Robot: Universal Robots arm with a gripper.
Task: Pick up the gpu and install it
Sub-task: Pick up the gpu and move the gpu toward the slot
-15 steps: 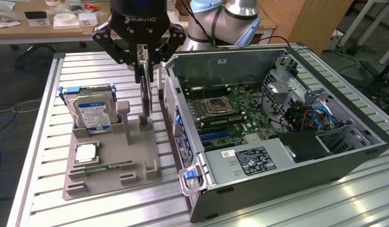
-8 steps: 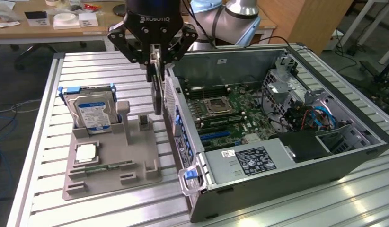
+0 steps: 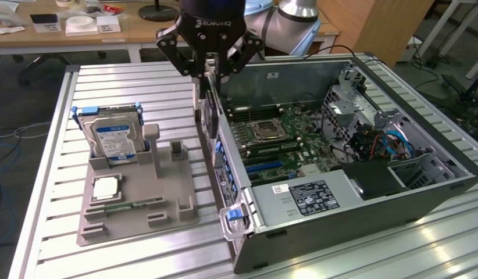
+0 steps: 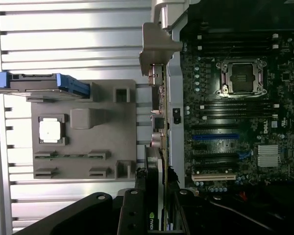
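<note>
gpu (image 3: 209,107) hangs edge-on, pinched at the top by the claw (image 3: 211,72), at the open pc case (image 3: 425,174) wall on the exterior view's left, beside the grey tray (image 3: 130,218) | wrist view: card runs along that wall, silver bracket (image 4: 157,49) at its far end, 1 hard drive (image 4: 44,83) standing in the tray

A robotics lab: a gripper (image 3: 208,74) is holding a gpu (image 3: 213,113) at an opened computer case (image 3: 363,218) on a slatted tabletop (image 3: 122,81), desks (image 3: 138,32) standing behind.
</note>
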